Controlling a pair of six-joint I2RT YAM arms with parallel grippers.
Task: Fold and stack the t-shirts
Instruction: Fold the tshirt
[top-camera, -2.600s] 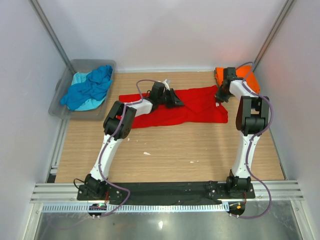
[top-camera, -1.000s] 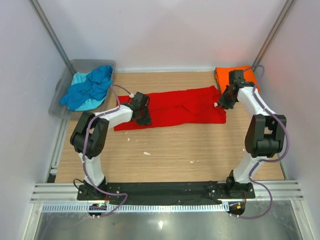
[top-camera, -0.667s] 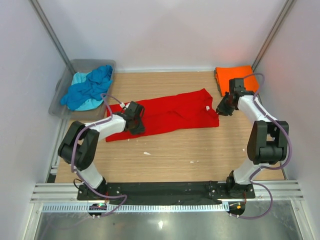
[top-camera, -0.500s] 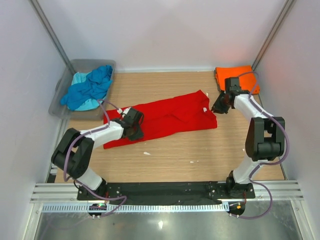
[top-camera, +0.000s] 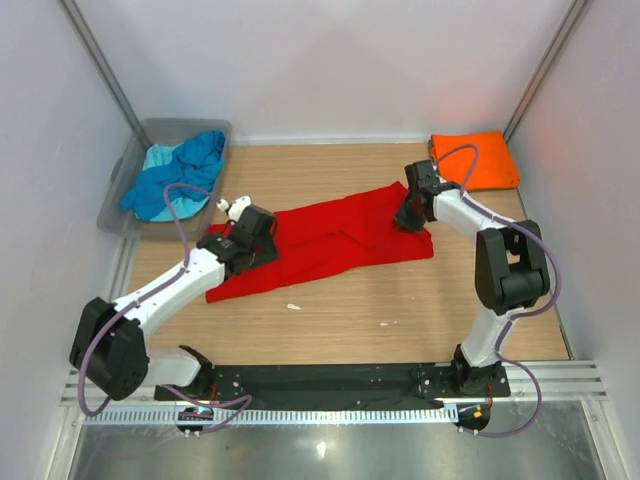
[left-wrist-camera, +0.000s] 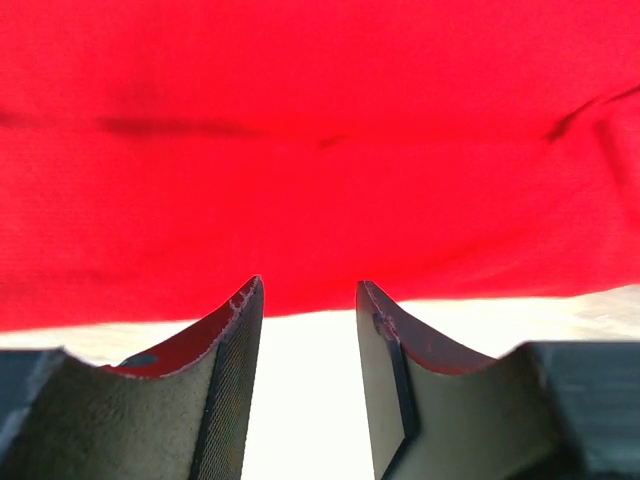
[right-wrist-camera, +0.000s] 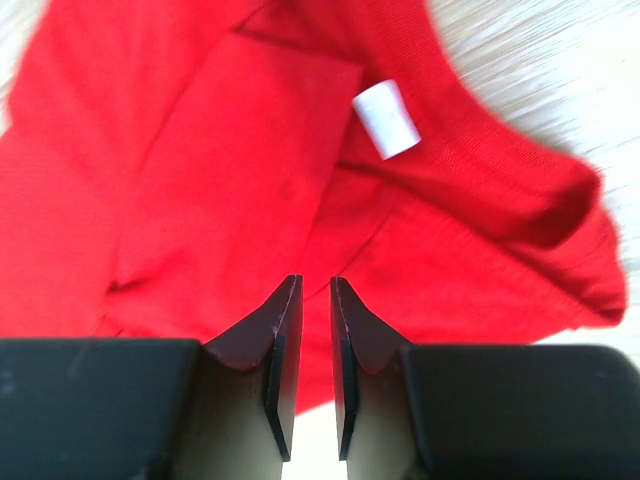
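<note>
The left tool (left-wrist-camera: 308, 290) is released: its two jaws stand well apart with nothing between them, and mostly pale worktop (top-camera: 350, 300) shows in the gap. Its tips point at the near hem of the red t-shirt (left-wrist-camera: 320, 150), just inside the cloth's edge.

The right tool (right-wrist-camera: 315, 282) has its jaws almost together, with only a thin slit between them. Red cloth shows in the slit, and whether the tips nip the fabric beneath cannot be told. Just beyond the tips lie the shirt's collar and its small white label (right-wrist-camera: 387, 119).

From above, the red t-shirt lies as a long, rumpled band across the middle of the worktop, slanting from nearer the left edge towards the far right. The left tool is at its left end and the right tool at its right end.

A folded orange t-shirt (top-camera: 475, 160) lies flat in the far right corner, apart from the red one. At the far left corner a grey tub (top-camera: 170, 125) holds a crumpled blue t-shirt (top-camera: 175, 180) on top of a turquoise t-shirt (top-camera: 160, 157).
</note>
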